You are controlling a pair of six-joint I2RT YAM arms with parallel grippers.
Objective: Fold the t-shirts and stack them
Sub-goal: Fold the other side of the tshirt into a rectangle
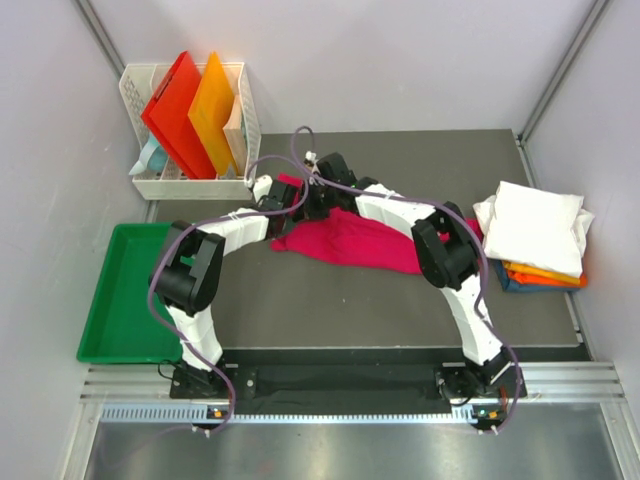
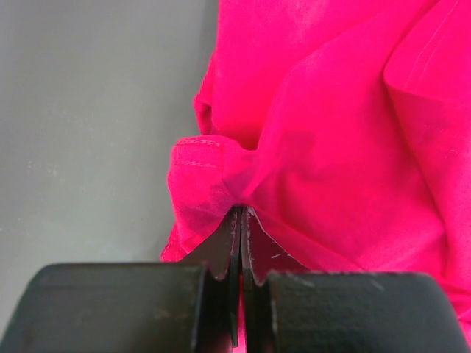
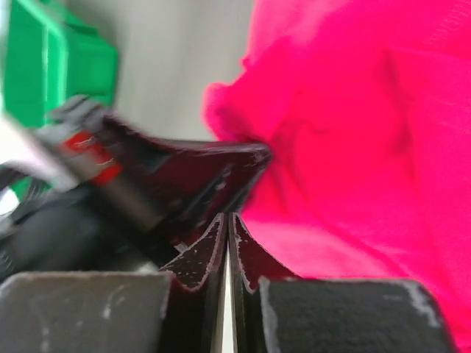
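One pink shirt (image 1: 350,240) mid-desk (image 1: 350,310), left gripper (image 2: 241,213) pinching its hem, right gripper (image 3: 227,219) clenched alongside, one folded stack (image 1: 535,235) to its right, one green tray (image 1: 120,300) left, one basket (image 1: 190,188) behind.

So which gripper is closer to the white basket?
Left. The left gripper, shut on the pink shirt, sits just right of the basket, by its near corner. The right gripper is beside it, a little further right.
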